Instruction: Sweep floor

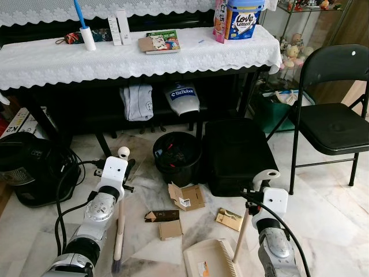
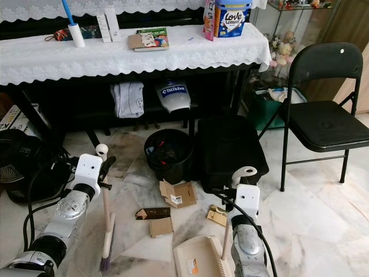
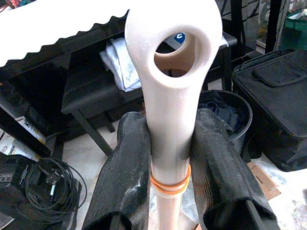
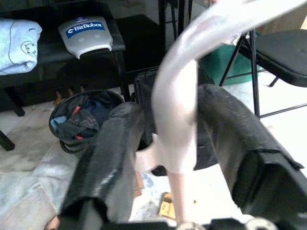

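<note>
While both arms are busy over the marble floor (image 1: 323, 213), everything below is placed relative to the black bin (image 1: 177, 157).

Left gripper (image 3: 168, 158): to the bin's left, fingers (image 3: 122, 182) clamped snug on the broom handle just under its hanging loop, right above an orange band.
Broom (image 1: 119, 228): pale stick running from the left gripper down to dark bristles on the floor, well in front of the bin and off to its left.
Right gripper (image 4: 175, 143): in front of the bin and to its right, fingers open around the curved pale handle of the dustpan.
Dustpan (image 1: 209, 258): beige pan flat on the floor, straight in front of the bin, its stick rising to the right gripper.
Cardboard scraps (image 1: 187, 196): torn bits scattered on the floor between the bin and the dustpan, one more (image 1: 229, 219) further right.
Black case (image 1: 235, 154): sits touching the bin's right side.
Folding chair (image 1: 334, 124): well off to the bin's right.
Table with lace cloth (image 1: 52, 63): right behind the bin.
</note>
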### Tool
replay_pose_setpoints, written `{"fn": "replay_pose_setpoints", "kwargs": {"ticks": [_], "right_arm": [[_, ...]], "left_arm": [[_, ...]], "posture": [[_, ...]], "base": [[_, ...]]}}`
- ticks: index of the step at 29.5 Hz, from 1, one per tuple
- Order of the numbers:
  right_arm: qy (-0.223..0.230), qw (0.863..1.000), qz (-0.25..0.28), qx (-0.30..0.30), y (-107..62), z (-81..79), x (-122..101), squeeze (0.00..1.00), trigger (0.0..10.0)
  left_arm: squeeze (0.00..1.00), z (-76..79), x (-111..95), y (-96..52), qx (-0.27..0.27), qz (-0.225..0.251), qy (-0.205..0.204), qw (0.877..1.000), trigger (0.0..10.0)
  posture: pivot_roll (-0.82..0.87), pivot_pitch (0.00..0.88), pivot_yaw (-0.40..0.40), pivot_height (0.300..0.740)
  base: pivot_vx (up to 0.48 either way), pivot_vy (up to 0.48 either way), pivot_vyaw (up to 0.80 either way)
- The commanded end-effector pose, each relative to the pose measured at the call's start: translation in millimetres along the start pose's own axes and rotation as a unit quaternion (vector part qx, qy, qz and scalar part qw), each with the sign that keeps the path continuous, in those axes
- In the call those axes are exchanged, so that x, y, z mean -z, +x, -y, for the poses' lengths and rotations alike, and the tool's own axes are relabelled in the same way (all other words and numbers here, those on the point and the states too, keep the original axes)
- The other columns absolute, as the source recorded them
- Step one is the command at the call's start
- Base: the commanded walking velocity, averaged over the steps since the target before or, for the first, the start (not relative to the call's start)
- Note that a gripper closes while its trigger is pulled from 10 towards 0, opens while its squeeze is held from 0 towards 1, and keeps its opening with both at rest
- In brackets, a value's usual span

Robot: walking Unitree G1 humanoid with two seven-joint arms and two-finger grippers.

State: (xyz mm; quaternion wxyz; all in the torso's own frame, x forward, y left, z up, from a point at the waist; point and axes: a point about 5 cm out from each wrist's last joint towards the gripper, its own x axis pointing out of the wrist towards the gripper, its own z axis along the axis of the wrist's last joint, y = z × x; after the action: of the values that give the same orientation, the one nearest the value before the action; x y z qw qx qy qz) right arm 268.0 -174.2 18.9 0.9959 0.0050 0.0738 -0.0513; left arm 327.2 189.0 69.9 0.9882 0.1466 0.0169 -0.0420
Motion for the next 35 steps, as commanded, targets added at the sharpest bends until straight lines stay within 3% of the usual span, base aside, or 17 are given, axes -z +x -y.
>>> {"fn": "replay_pose_setpoints", "kwargs": {"ticks": [1,14,23,33,35], "right_arm": [[0.008,1.0,-0.007,-0.001,0.2,-0.3,1.3,0.0,10.0],[0.045,0.994,-0.024,-0.094,2.3,-2.9,0.2,0.0,10.0],[0.048,0.984,-0.03,-0.171,-6.9,0.0,-3.5,0.0,10.0],[0.027,0.952,-0.087,-0.293,-26.8,-2.8,3.3,0.0,10.0],[0.033,0.939,-0.101,-0.328,-33.3,-7.7,5.2,0.0,10.0]], "left_arm": [[0.0,-2.3,-6.0,3.6,0.003,0.009,0.008,1.0,10.0],[0.0,-1.9,-16.6,9.9,0.014,0.023,0.021,0.999,10.0],[0.0,-1.3,-17.1,10.1,0.019,0.024,0.022,0.999,10.0],[0.0,1.2,-20.2,12.3,0.023,0.027,0.018,0.999,10.0],[0.0,2.2,-20.8,12.7,0.026,0.028,0.016,0.999,10.0]], "posture": [[-0.13,0.02,0.044,0.74],[-0.13,0.011,0.049,0.74],[-0.12,0.006,0.05,0.74],[-0.13,0.004,0.052,0.74],[-0.13,0.005,0.052,0.74]], "base": [[0.0,0.0,0.0],[0.0,0.0,0.0],[0.0,0.0,0.0],[0.0,0.0,0.0],[0.0,0.0,0.0]]}}
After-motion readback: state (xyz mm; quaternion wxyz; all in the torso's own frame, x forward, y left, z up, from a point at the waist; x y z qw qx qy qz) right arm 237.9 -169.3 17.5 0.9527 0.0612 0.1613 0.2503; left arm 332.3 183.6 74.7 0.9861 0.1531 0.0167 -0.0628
